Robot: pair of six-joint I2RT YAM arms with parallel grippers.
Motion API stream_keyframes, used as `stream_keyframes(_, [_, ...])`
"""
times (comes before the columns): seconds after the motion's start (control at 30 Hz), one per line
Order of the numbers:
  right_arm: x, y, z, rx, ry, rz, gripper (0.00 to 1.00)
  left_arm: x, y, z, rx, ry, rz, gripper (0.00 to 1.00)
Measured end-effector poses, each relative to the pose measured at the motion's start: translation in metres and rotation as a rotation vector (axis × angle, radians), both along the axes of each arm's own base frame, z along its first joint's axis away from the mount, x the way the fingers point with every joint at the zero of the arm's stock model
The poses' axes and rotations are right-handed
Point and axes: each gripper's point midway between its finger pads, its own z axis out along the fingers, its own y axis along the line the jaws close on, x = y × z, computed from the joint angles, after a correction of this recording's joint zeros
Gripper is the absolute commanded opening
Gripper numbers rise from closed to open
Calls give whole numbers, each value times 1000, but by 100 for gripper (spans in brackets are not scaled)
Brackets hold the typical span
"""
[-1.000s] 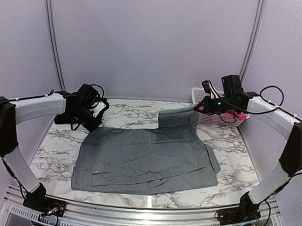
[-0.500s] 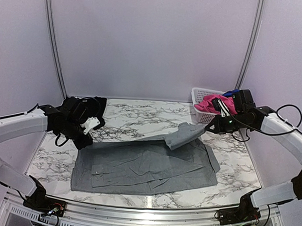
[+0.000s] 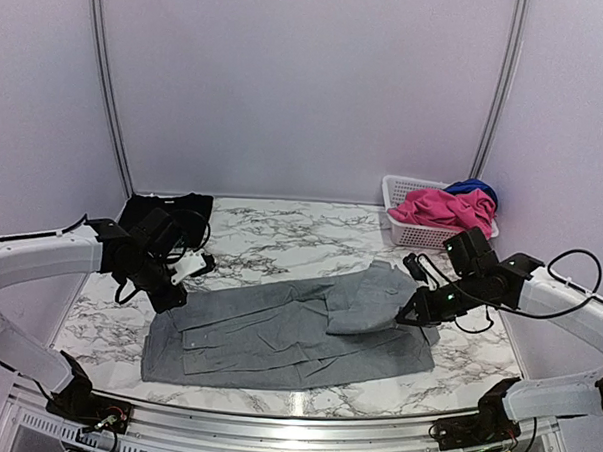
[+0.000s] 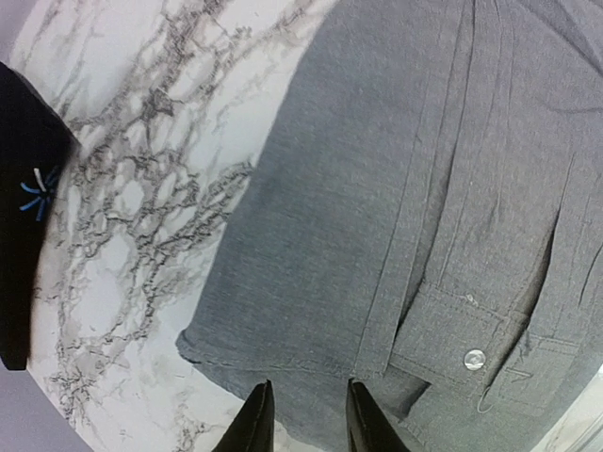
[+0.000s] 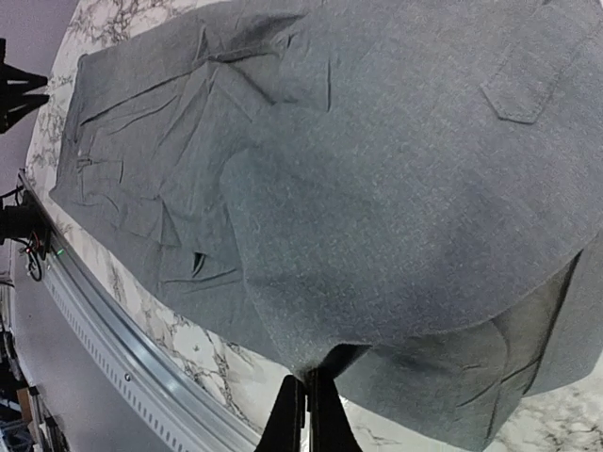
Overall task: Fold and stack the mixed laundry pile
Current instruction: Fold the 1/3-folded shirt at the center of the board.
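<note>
The grey pocketed shirt lies on the marble table, its far edge folded over toward the front. My left gripper (image 3: 170, 292) hovers over its left hem, fingers (image 4: 254, 422) parted with cloth below and nothing pinched. My right gripper (image 3: 407, 316) is shut on a fold of the shirt (image 5: 405, 188) at its right end, holding that flap slightly raised. A black cloth (image 3: 167, 208) lies at the back left. A bright pink piece (image 3: 438, 205) and a dark blue piece (image 3: 475, 186) sit in the basket.
A white lattice basket (image 3: 421, 234) stands at the back right corner. The black cloth's edge (image 4: 19, 235) shows left of the shirt in the left wrist view. A metal rail (image 5: 122, 358) runs along the table's front edge. Flat white walls enclose the table.
Both arms drew the shirt's far edge toward the front, folding it over. The left gripper opened and let go of the cloth. The right arm moved away from the basket, still pinching the shirt.
</note>
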Motion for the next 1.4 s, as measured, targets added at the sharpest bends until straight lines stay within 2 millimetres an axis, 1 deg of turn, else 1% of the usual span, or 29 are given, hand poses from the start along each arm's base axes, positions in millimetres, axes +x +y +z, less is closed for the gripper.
stream_keyframes(0.03, [-7, 4, -3, 0, 20, 10, 0, 2, -1, 6, -10, -16, 6, 34])
stream_keyframes(0.07, [-12, 6, -2, 3, 29, 15, 0, 5, -2, 14, -26, -42, 13, 38])
stream_keyframes(0.13, [-17, 9, 7, 24, 18, 11, 0, 11, -5, 33, -72, -97, 28, 52])
stream_keyframes(0.17, [-17, 9, 13, 35, 9, 3, 0, 13, -7, 44, -100, -128, 36, 55])
stream_keyframes(0.2, [-17, 9, 21, 41, -4, -2, 0, 14, -8, 54, -129, -158, 42, 55])
stream_keyframes(0.27, [-10, 10, 41, 57, -46, -17, 0, 15, -10, 70, -171, -198, 44, 46])
stream_keyframes(0.33, [1, 14, 59, 69, -86, -29, 0, 15, -11, 75, -188, -211, 48, 41])
stream_keyframes(0.4, [15, 18, 73, 73, -116, -43, 0, 14, -11, 69, -179, -196, 50, 40])
stream_keyframes(0.43, [23, 20, 77, 69, -128, -52, 0, 13, -10, 61, -166, -178, 51, 40])
stream_keyframes(0.47, [31, 22, 79, 64, -134, -63, 0, 12, -9, 52, -149, -156, 52, 40])
stream_keyframes(0.57, [49, 22, 75, 41, -135, -96, 0, 7, -7, 23, -93, -81, 50, 41])
stream_keyframes(0.6, [54, 20, 73, 33, -133, -110, 0, 5, -7, 13, -72, -53, 46, 42])
stream_keyframes(0.67, [63, 14, 73, 27, -134, -138, 0, 1, -8, -2, -42, -13, 36, 42])
stream_keyframes(0.73, [72, 7, 77, 30, -145, -169, 0, -4, -12, -17, -7, 28, 13, 43])
stream_keyframes(0.9, [85, -3, 90, 44, -179, -207, 0, -14, -18, -46, 66, 103, -47, 43])
stream_keyframes(1.0, [88, -5, 90, 41, -181, -211, 0, -17, -22, -56, 94, 129, -75, 43])
stream_keyframes(1.1, [89, -5, 88, 36, -177, -208, 0, -20, -25, -61, 110, 140, -95, 42])
stream_keyframes(1.2, [90, -4, 85, 31, -172, -201, 0, -21, -24, -65, 135, 140, -106, 34])
stream_keyframes(1.27, [90, -5, 83, 29, -169, -199, 0, -20, -22, -67, 154, 133, -107, 30])
stream_keyframes(1.4, [92, -6, 83, 26, -169, -196, 0, -13, -18, -66, 195, 102, -99, 23])
